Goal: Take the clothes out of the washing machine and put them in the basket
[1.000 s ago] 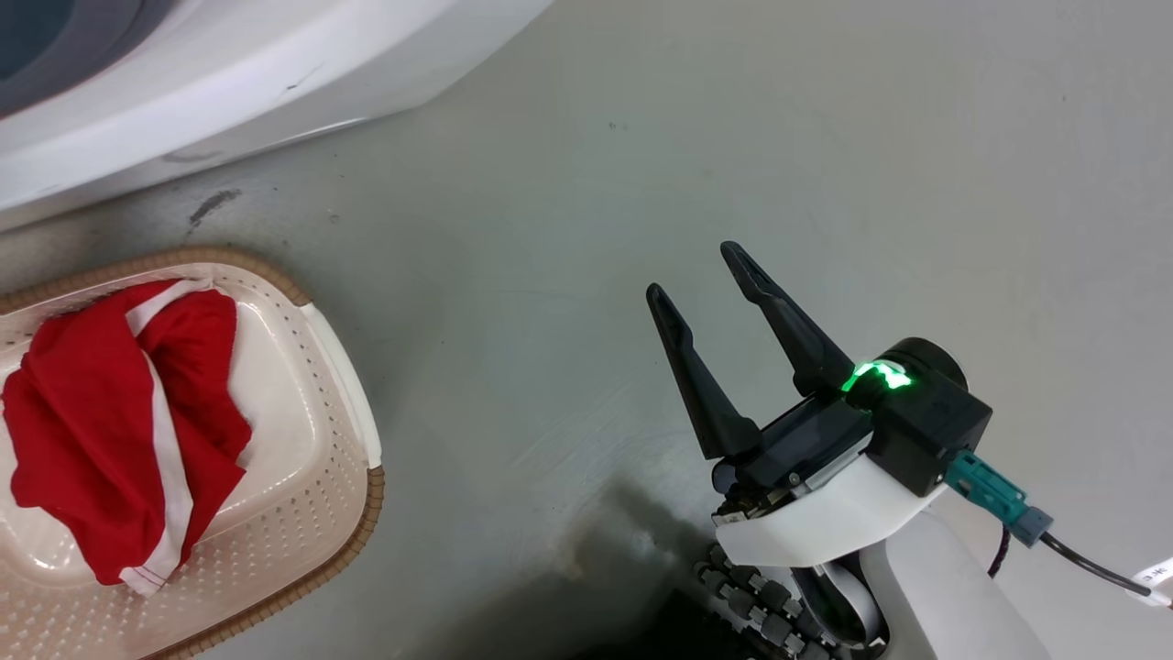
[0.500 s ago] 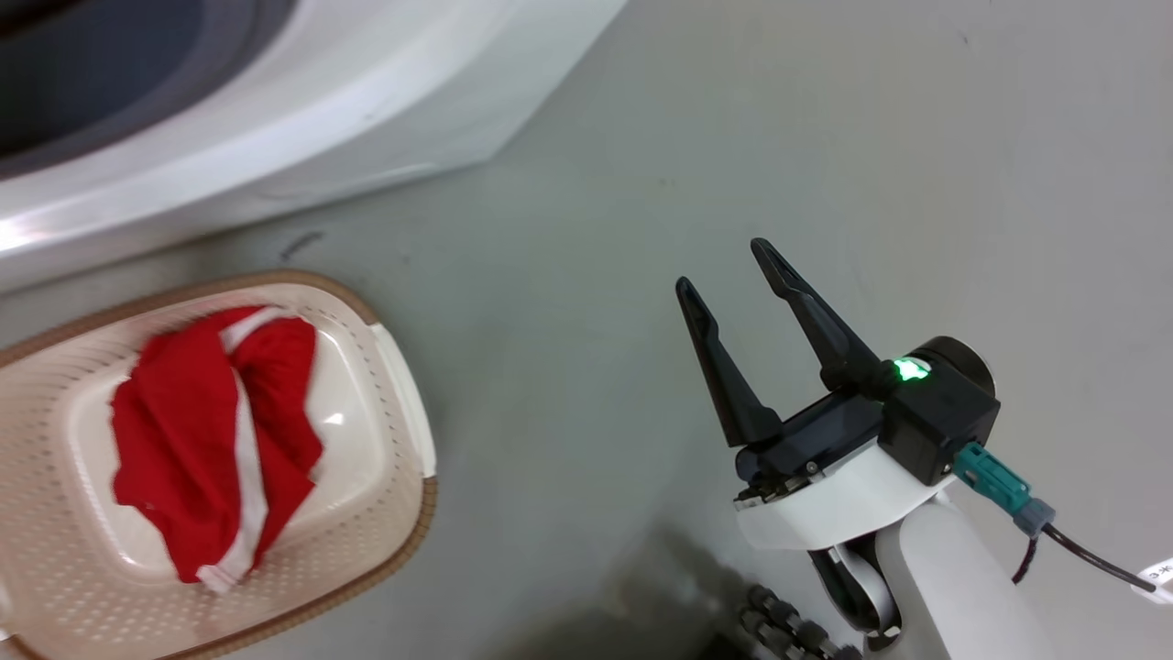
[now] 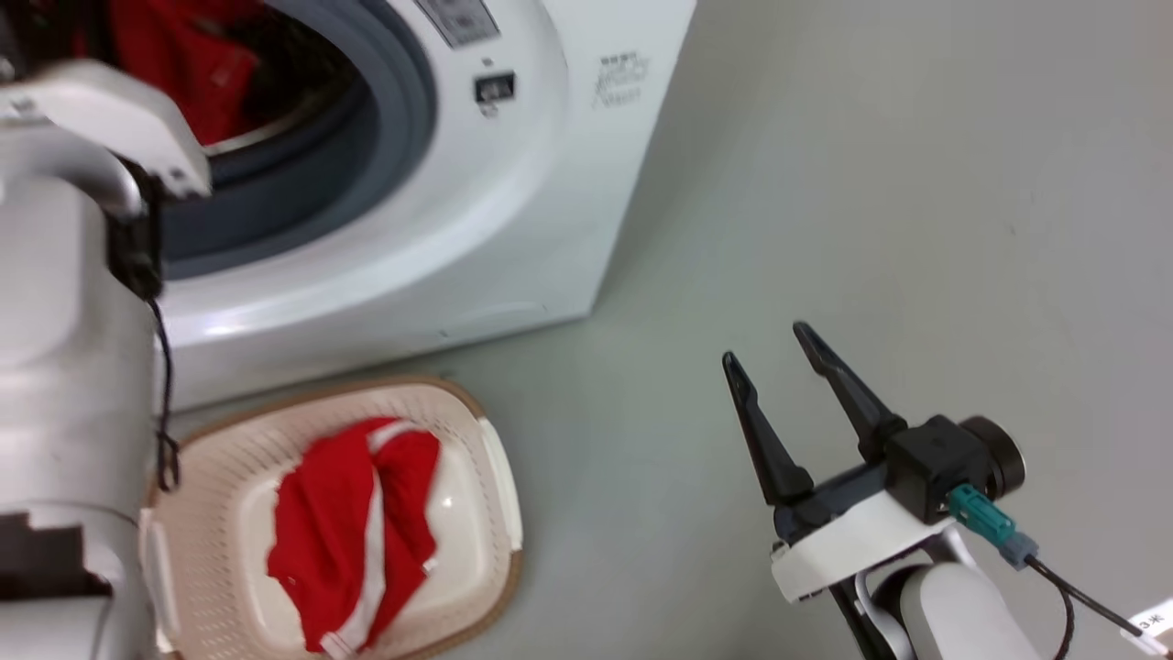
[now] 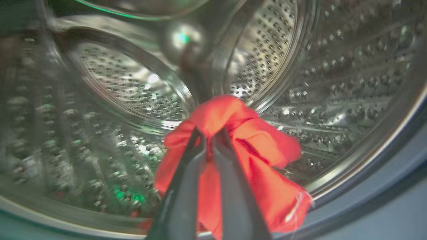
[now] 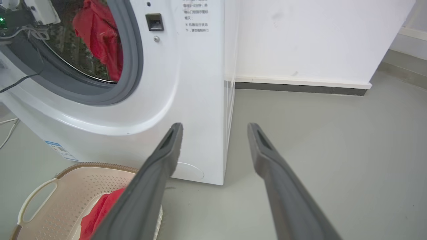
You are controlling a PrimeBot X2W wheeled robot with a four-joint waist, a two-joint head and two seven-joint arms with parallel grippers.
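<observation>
I am reading the left gripper (image 4: pixel 207 133) as clamped on a red garment (image 4: pixel 263 173) inside the washing machine (image 3: pixel 550 211). In the left wrist view its two fingers are lying almost together with a fold of cloth pinched between them. The loose cloth is hanging below and to the right of the tips, in front of the perforated drum (image 4: pixel 133 93).

The relation I am watching is garment to basket (image 3: pixel 385 385). The basket is sitting on the floor (image 3: pixel 825 183) just in front of the machine, below the porthole. In my judgement the cloth is going to have to come back out over the grey door seal (image 3: pixel 403 128) and then down. A second red piece (image 3: pixel 348 532), with a white stripe, is already lying in the basket.

The right gripper (image 3: pixel 765 342) is hanging over bare floor to the right of the basket and well apart from the porthole, its fingers spread wide and carrying nothing. The left arm is therefore the one doing the work.

I am flagging one risk: trailing cloth catching on the seal.
</observation>
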